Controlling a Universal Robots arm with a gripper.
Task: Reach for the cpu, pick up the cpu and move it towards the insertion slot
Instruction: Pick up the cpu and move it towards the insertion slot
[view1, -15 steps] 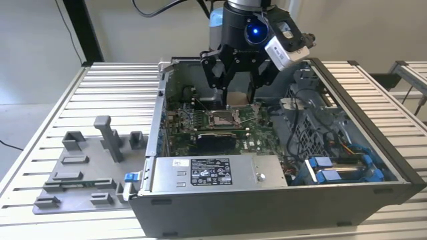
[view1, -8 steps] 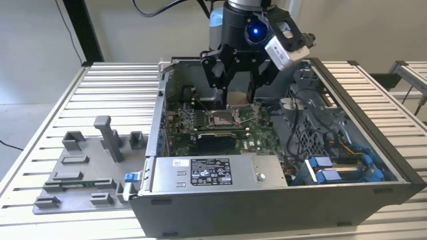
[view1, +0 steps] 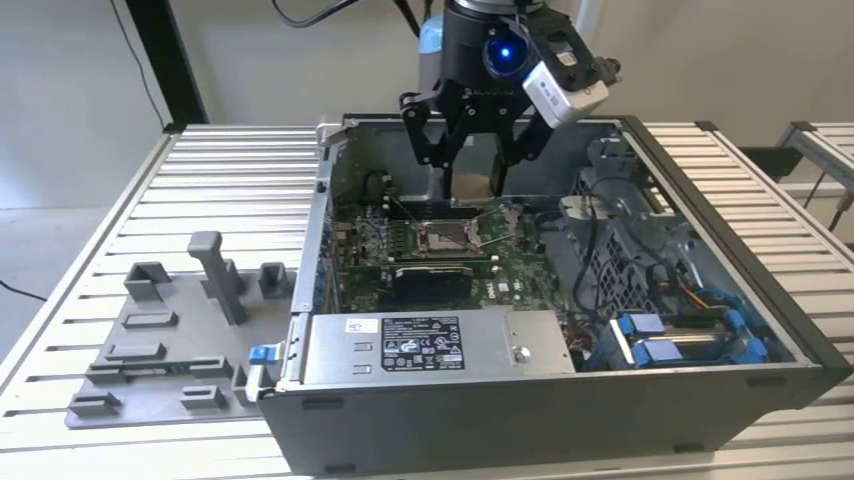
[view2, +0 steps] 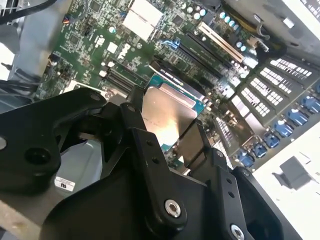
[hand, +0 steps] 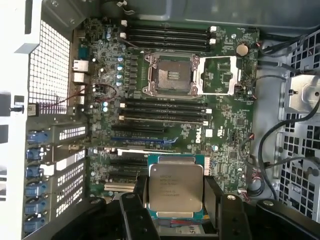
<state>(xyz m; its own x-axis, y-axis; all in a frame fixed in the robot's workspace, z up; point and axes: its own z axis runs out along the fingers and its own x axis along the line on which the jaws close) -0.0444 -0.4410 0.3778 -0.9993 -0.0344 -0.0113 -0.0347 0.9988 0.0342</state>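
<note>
While the gripper (view1: 475, 172) hangs inside the computer case (view1: 747, 330) in the exterior view, the insertion slot (view1: 446, 236) lies just below it. Both wrist views show its fingers (hand: 137, 196) clamped on the cpu (hand: 176, 187), with the slot (hand: 170, 75) well ahead.

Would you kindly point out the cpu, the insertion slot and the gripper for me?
cpu (hand: 176, 187), first wrist view, middle of its metal top.
insertion slot (hand: 170, 76), first wrist view, brownish centre inside the metal frame.
gripper (hand: 175, 197), first wrist view, midway between the fingertips, over the held chip.
</note>
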